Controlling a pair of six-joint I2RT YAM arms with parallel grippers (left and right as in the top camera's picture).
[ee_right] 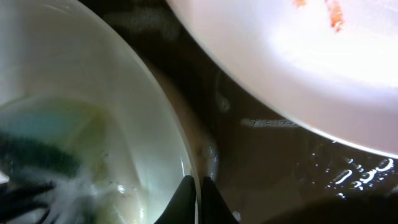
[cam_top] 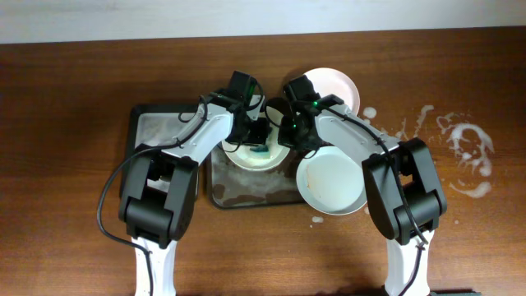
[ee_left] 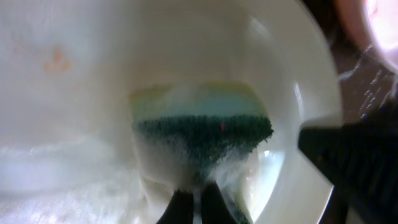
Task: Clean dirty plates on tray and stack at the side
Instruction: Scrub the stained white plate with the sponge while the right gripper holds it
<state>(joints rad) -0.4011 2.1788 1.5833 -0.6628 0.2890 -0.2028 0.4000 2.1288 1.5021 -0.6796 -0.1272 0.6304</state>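
One white plate [cam_top: 246,158] sits on the soapy dark tray [cam_top: 246,196]. My left gripper [cam_top: 260,141] is shut on a green sponge [ee_left: 202,134] and presses it into this plate [ee_left: 298,93], which is foamy inside. My right gripper [cam_top: 289,138] is shut on the plate's right rim [ee_right: 155,112], its fingertips [ee_right: 198,194] pinching the edge. A second plate [cam_top: 333,86] with reddish specks [ee_right: 298,62] lies behind the tray. A third, slightly green-tinted plate [cam_top: 331,179] lies to the tray's right.
Another dark tray [cam_top: 156,123] with soapy water lies at the left. Foam and water are splashed on the wooden table [cam_top: 468,148] at the right. Wet tray floor [ee_right: 267,168] shows between the two plates.
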